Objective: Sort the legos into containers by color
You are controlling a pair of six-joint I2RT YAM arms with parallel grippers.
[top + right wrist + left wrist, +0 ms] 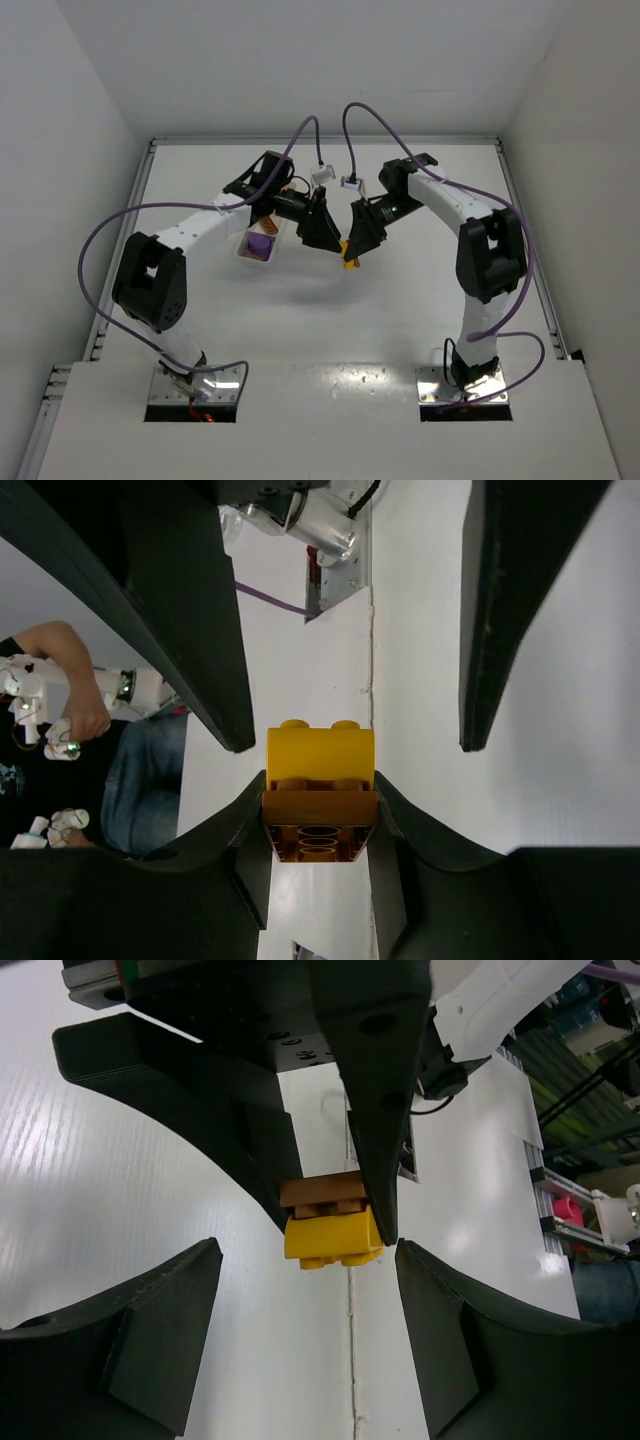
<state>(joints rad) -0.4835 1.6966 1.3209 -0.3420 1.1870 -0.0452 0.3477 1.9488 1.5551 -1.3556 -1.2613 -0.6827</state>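
- The brown-orange lego (320, 830), stuck to a yellow lego (320, 752), is held over the middle of the table (330, 330), pinched by the right gripper (352, 250).
- The left gripper (308, 1260) is spread, its fingers on either side of the yellow block.
- A purple lego (259, 243) lies in the white tray (243, 252), which is partly hidden under the left arm.

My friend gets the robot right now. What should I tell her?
Left gripper: open, one jaw on each side of the yellow lego, not gripping it.
Right gripper: shut on the brown-orange lego, which is stuck to the yellow one.
Done: a purple lego lies in the white tray, which is partly hidden.
Left: pull the pair apart and sort each one.
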